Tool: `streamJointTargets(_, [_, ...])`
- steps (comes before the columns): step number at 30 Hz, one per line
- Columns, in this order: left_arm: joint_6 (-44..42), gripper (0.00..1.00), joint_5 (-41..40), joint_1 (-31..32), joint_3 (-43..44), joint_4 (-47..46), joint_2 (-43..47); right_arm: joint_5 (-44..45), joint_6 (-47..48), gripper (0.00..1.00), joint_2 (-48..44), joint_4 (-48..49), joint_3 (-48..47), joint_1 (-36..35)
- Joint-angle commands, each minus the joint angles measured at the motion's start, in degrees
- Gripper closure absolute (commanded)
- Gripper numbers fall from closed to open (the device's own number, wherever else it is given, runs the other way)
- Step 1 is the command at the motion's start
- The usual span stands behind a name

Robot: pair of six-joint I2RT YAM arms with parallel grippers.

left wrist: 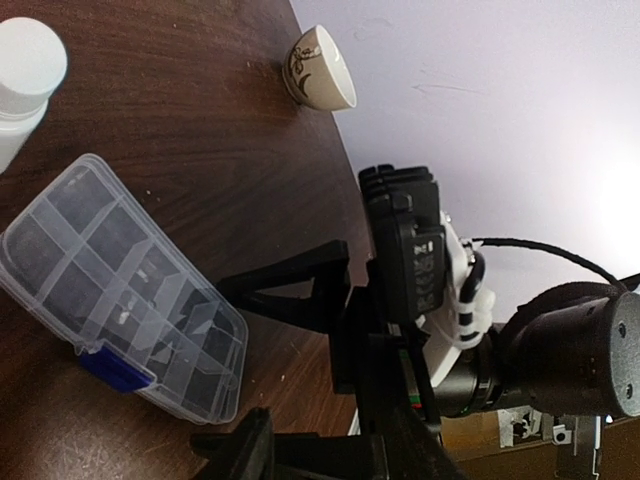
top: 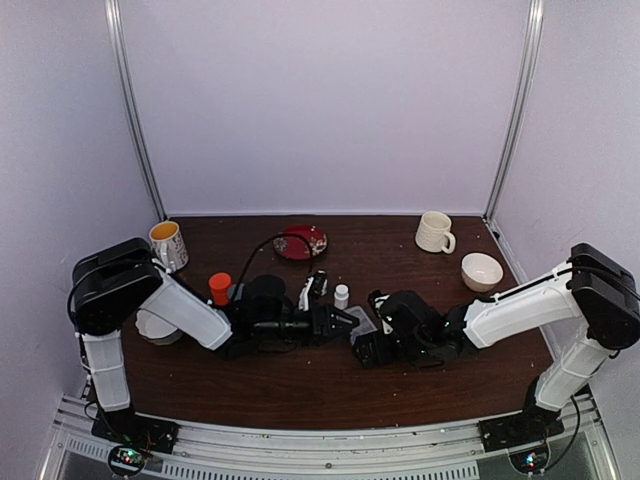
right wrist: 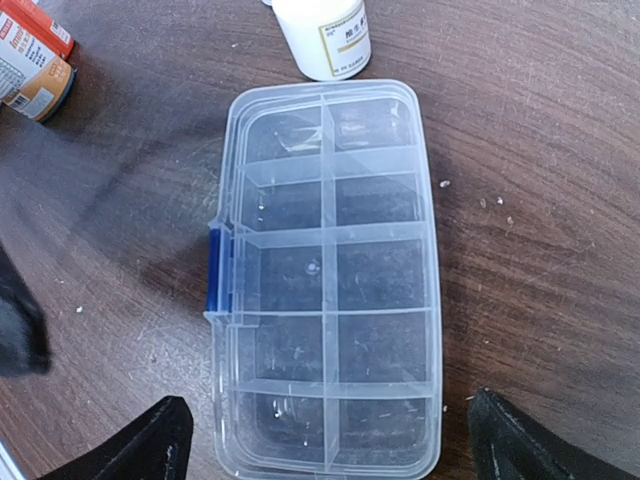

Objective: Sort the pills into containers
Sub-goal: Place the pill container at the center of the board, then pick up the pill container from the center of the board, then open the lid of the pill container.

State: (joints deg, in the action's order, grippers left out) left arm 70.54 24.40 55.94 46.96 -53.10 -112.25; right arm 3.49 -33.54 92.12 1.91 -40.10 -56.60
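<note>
The containers are the cells of a clear organizer box point(right wrist: 330, 270) that lies flat on the table, lid down, with a blue latch point(right wrist: 218, 272) on its left side. My right gripper point(right wrist: 330, 425) is open wide, with one finger on each side of the box's near end and apart from it. My left gripper point(left wrist: 225, 365) is open beside the same box point(left wrist: 120, 290), near its latch-side corner, with nothing between its fingers. From above, both grippers point(top: 345, 320) point(top: 362, 345) meet at the box point(top: 363, 323). The pills are out of view.
A small white bottle point(right wrist: 322, 35) stands just beyond the box's far end. A labelled bottle point(right wrist: 30, 55) with an orange cap stands at the far left. Two mugs point(top: 168, 245) point(top: 434, 232), a red plate point(top: 300, 242) and a bowl point(top: 481, 270) stand farther back.
</note>
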Motion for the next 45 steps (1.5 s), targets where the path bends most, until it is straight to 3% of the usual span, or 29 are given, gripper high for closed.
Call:
streamJointTargets(1, [-3.8,0.58,-2.4,-0.8,-1.8,1.1,5.9,2.9,3.7,0.00,0.4,-2.6,-2.5,0.1])
streamJointTargets(5, [-6.3,0.58,-5.0,-1.6,-3.7,5.4,10.4,4.5,6.3,0.00,1.1,-4.8,-4.1,0.1])
streamJointTargets(9, [-11.1,0.56,-7.6,-2.1,-3.4,15.5,14.3,5.0,7.5,0.01,3.3,-7.2,-6.3,0.1])
streamJointTargets(13, [-13.9,0.55,-8.8,-2.2,-3.0,21.2,16.3,3.9,6.6,0.19,4.0,-6.8,-6.7,0.1])
streamJointTargets(17, [-15.2,0.55,-9.4,-2.3,-2.4,24.1,16.9,3.0,5.9,0.19,4.0,-6.8,-6.9,0.1])
streamJointTargets(19, [-15.7,0.55,-9.4,-2.3,-1.9,25.1,16.9,3.0,5.5,0.26,3.7,-6.8,-6.9,0.1])
streamJointTargets(23, [-16.9,0.55,-9.5,-2.2,-0.7,27.7,16.9,2.6,4.7,0.31,2.0,-6.5,-6.2,0.1])
streamJointTargets(28, [-17.0,0.56,-9.7,-2.4,-1.0,28.0,17.0,-0.4,2.6,0.39,-2.0,-3.7,-3.8,0.4])
streamJointTargets(33, [-15.4,0.57,-9.3,-2.7,-1.8,26.8,17.5,-5.5,-0.6,0.40,-7.5,4.4,0.9,1.2])
streamJointTargets(45, [-12.4,0.53,-6.7,-4.1,-3.2,18.3,18.2,-10.4,-1.3,0.42,-15.9,12.2,6.4,1.3])
